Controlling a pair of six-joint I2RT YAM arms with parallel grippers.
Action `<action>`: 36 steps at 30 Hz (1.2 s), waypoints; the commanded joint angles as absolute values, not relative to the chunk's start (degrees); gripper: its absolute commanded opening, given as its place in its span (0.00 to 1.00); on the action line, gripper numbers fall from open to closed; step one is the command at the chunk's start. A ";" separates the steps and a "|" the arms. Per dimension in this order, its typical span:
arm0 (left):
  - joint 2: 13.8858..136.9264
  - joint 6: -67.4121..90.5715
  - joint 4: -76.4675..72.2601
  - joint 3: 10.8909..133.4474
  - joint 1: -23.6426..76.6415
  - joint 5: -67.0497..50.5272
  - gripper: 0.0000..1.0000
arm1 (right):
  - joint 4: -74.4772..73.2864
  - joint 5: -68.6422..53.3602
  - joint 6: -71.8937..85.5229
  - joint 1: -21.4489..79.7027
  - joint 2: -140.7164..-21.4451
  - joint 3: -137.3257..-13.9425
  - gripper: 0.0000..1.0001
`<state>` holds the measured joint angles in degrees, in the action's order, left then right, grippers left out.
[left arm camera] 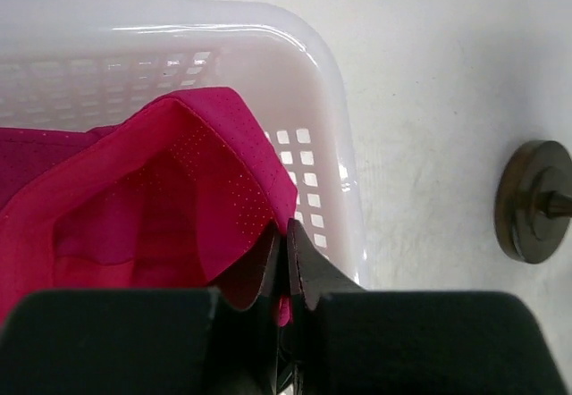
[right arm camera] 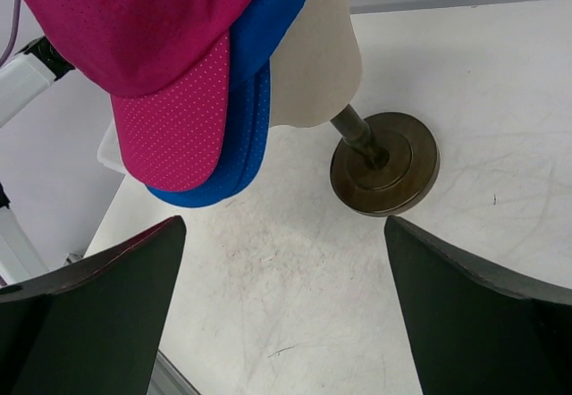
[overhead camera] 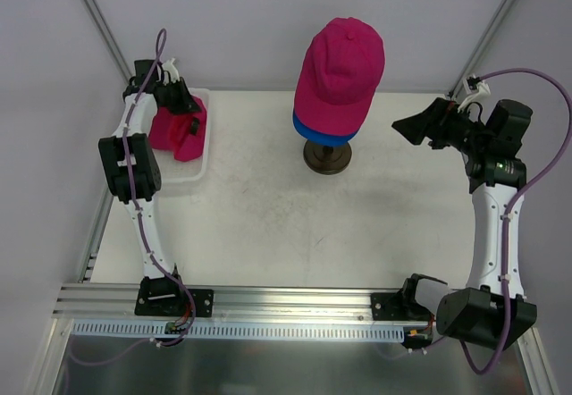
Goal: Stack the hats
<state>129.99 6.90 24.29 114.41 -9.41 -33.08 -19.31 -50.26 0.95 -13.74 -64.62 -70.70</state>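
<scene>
Top view: top pink cap (overhead camera: pixel 340 64) sits over blue cap (overhead camera: pixel 326 129) on the stand (overhead camera: pixel 327 156), mid-table. Loose pink cap (overhead camera: pixel 174 131) lies in the basket (overhead camera: pixel 204 145) at far left, w/ left gripper (overhead camera: pixel 183 102) down on it. Right gripper (overhead camera: pixel 409 127) hangs well apart at the right, facing the stack. Step, by my read: grabbing cap no. 3; two of three look done.

Left wrist view: left gripper (left arm camera: pixel 286 234) closed tight on loose pink cap (left arm camera: pixel 152 207), a fold of its edge pinched btwn the jaws, just beside the basket (left arm camera: pixel 308 73) wall. Next move prob. calls for a straight lift clear of the rim, then a carry over to the stack. Thin pinch on soft cloth, so it could slip.

Right wrist view: right gripper (right arm camera: pixel 284 225) wide open, holds and touches nothing. Top pink cap (right arm camera: pixel 134 20) and blue cap (right arm camera: pixel 246 136) sit w/ brims overlapped on the dummy head (right arm camera: pixel 322 55); stand (right arm camera: pixel 384 163) rests on the table (right arm camera: pixel 500 73) below.
</scene>
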 commanded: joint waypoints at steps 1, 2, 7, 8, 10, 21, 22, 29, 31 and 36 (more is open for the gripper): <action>121.92 10.36 23.12 117.24 -11.51 -37.79 0.00 | -14.59 -50.01 2.82 -12.31 -63.20 -74.18 1.00; 120.69 11.15 23.12 117.94 -12.04 -39.71 0.00 | -14.68 -49.57 2.38 -11.61 -63.02 -74.96 0.99; 112.61 21.95 20.85 125.32 -14.06 -42.88 0.00 | -14.24 -46.67 0.44 -9.41 -61.70 -76.55 1.00; 111.28 24.41 19.79 125.94 -14.06 -43.41 0.00 | -13.72 -46.15 -1.21 -8.19 -61.61 -76.64 0.99; 107.52 31.79 14.80 125.51 -14.06 -44.64 0.00 | -13.01 -44.22 -2.02 -6.69 -61.79 -77.69 0.99; 89.57 41.49 1.76 110.75 -6.87 -45.79 0.00 | -6.86 -36.48 -3.70 7.64 -66.79 -91.74 1.00; 86.86 39.31 1.58 108.57 -5.46 -45.53 0.00 | -6.68 -35.52 -3.08 8.86 -67.49 -92.98 1.00; 75.16 21.91 1.32 99.77 11.32 -36.23 0.02 | -4.56 -28.57 -2.01 24.50 -69.69 -94.48 1.00; 72.61 17.52 1.41 97.13 16.66 -32.36 0.01 | -6.15 -27.78 -4.73 30.21 -70.75 -95.36 1.00; 70.49 15.03 1.41 93.70 21.70 -31.29 0.00 | -10.02 -23.13 -13.43 41.03 -71.89 -96.15 1.00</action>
